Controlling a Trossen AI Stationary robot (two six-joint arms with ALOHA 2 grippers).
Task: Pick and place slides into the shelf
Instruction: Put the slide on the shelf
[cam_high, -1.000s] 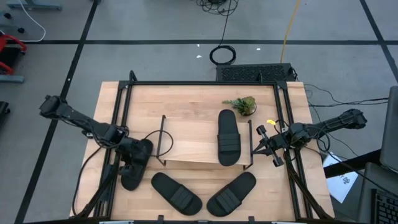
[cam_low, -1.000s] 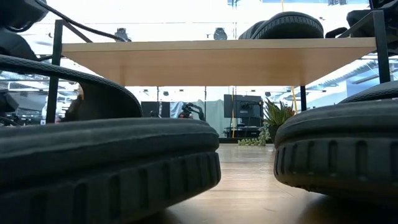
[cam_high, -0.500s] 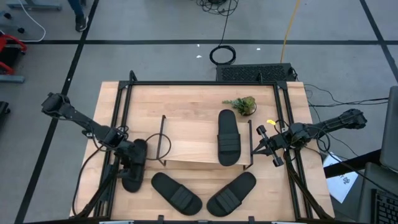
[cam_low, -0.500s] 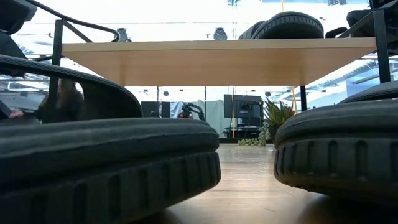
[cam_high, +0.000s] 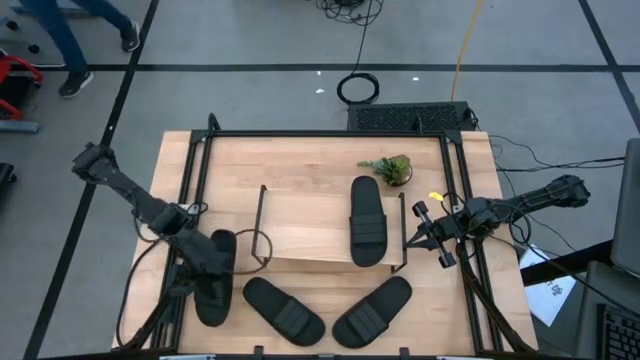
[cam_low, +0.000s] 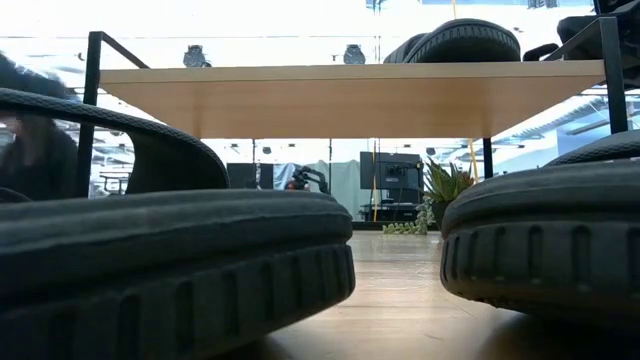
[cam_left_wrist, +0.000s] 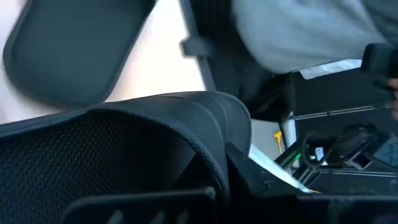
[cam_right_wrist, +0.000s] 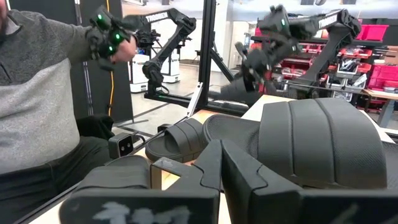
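Four black slides show. One slide (cam_high: 368, 222) lies on the shelf's (cam_high: 310, 232) light top board. Two slides (cam_high: 285, 308) (cam_high: 372, 312) lie on the table by its near edge and fill the low view. A fourth slide (cam_high: 213, 285) is left of the shelf, with my left gripper (cam_high: 206, 256) shut over it. My right gripper (cam_high: 432, 236) stays shut beside the shelf's right wire frame and touches nothing. My left gripper is on the leftmost slide at its wide strap (cam_high: 216, 262). It comes from above, slanting in from the table's left. The gripper's body hides the place of contact. In the left wrist view the strap (cam_left_wrist: 186, 118) fills the lower left of the picture. Whether the slide is clear of the table I cannot tell.
A small green plant (cam_high: 388, 168) stands on the table behind the shelf. A black frame (cam_high: 320, 133) borders the table. A seated person in grey (cam_right_wrist: 37, 106) shows beyond the table in the right wrist view. Another person (cam_high: 70, 40) walks at the far left.
My left gripper has moved toward the table's near edge, along the leftmost slide. That slide now reaches farther toward the near edge than before. My right arm has kept still.
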